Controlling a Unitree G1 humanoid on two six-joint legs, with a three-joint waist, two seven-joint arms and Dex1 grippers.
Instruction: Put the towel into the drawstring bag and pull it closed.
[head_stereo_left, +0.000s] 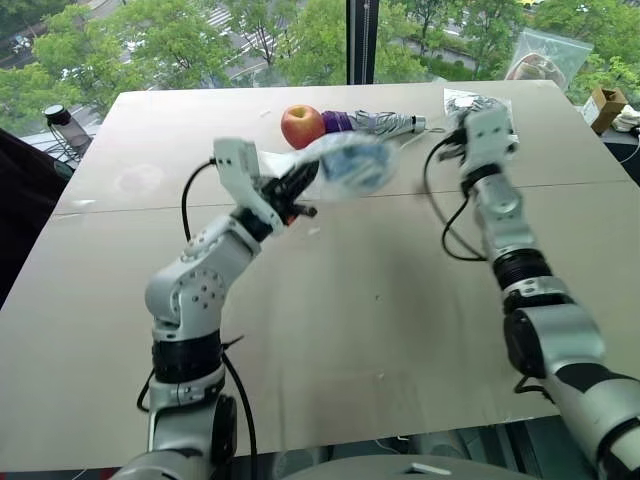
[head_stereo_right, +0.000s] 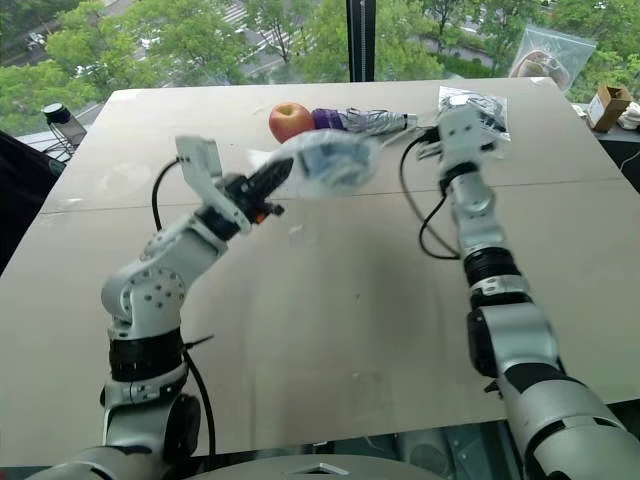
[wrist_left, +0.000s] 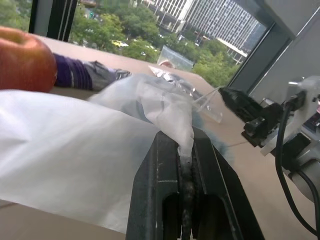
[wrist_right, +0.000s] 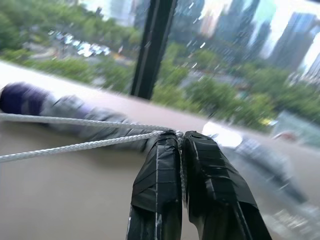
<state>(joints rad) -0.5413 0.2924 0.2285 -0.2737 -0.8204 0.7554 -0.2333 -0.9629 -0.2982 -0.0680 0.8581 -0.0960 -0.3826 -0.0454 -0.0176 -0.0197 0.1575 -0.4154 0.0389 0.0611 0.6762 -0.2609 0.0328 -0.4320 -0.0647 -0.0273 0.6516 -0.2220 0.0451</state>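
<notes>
We found the broad table (head_stereo_left: 330, 330) under both arms, and above it the drawstring bag (head_stereo_left: 350, 163) hung in the air between them, its bulk just ahead of the left gripper (wrist_left: 186, 150). That gripper was clamped tight on a gathered fold of the bag's thin fabric, which ran straight out from between its closed fingers. Through the translucent cloth we made out a bluish mass, which we took for the towel (head_stereo_right: 328, 160) already inside (we could not see it plainly enough to be sure).

The right gripper (wrist_right: 180, 136) stood well off to the bag's far side, pinched shut on the white cord (wrist_right: 75, 134); two strands led taut from its fingertips back toward the bag's mouth.

The risk from here, as we judged it, lay in the two holds. The left one gripped only a thin pinch of slippery fabric, so a harder pull on the cord could drag the bag out of it instead of cinching the mouth. The cord was slim and could slide through the right fingers under tension. Beyond the bag sat an apple (head_stereo_left: 302, 125), and a purple bundle (head_stereo_left: 345, 122) lay near the cord's path and might be snagged by a low sweep.
</notes>
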